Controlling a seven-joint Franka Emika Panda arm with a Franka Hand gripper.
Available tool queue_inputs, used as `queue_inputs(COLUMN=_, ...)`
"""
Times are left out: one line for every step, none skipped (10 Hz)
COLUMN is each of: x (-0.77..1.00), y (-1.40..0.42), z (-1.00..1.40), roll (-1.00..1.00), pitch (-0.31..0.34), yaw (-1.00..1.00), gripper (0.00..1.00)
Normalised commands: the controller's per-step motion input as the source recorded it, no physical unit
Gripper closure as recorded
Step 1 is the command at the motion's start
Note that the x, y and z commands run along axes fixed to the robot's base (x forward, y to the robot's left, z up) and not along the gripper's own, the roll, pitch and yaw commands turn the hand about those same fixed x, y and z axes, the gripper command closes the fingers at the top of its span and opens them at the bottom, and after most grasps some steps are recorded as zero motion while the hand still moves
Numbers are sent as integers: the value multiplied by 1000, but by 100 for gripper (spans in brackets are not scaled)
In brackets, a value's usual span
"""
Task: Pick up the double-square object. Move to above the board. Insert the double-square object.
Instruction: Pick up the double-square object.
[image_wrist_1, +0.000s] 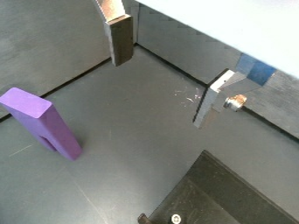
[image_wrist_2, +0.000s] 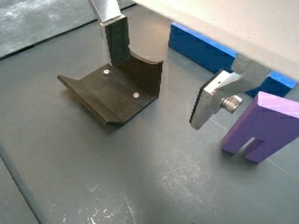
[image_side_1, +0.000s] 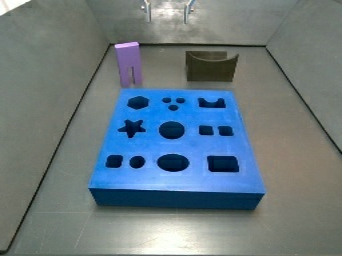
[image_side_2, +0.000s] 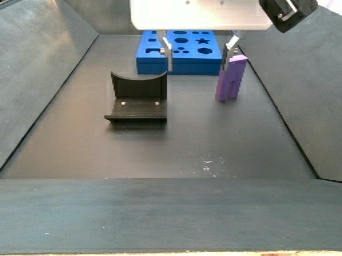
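The double-square object is a tall light-purple block standing upright on the grey floor beyond the board's far left corner; it shows in both wrist views and in a side view. The board is a bright-blue slab with several shaped holes, also seen in a side view and a wrist view. My gripper hangs open and empty above the floor, between the purple block and the fixture. Nothing is between its fingers.
The dark L-shaped fixture stands on the floor beside the gripper, opposite the purple block. Grey tray walls enclose the floor on all sides.
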Motion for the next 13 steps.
queue_inputs(x=0, y=0, z=20, roll=0, pitch=0, yaw=0, gripper=0)
queue_inputs(x=0, y=0, z=49, roll=0, pitch=0, yaw=0, gripper=0)
queue_inputs(x=0, y=0, z=63, roll=0, pitch=0, yaw=0, gripper=0)
queue_inputs(x=0, y=0, z=54, roll=0, pitch=0, yaw=0, gripper=0)
queue_inputs(x=0, y=0, z=51, roll=0, pitch=0, yaw=0, gripper=0)
queue_inputs(x=0, y=0, z=89, roll=0, pitch=0, yaw=0, gripper=0)
queue_inputs(x=0, y=0, z=97, roll=0, pitch=17, yaw=0, gripper=0)
queue_inputs(x=0, y=0, z=86, roll=0, pitch=14, yaw=0, gripper=0)
queue_inputs(x=0, y=0, z=40, roll=0, pitch=0, yaw=0, gripper=0)
queue_inputs(x=-29, y=0, z=0, roll=0, pitch=0, yaw=0, gripper=0)
queue_inputs(x=-189, y=0, z=-100, roll=0, pitch=0, yaw=0, gripper=0)
queue_inputs(x=-340, y=0, z=-209, roll=0, pitch=0, yaw=31, gripper=0)
queue_inputs(x=-414, y=0, z=-240, roll=0, pitch=0, yaw=40, gripper=0)
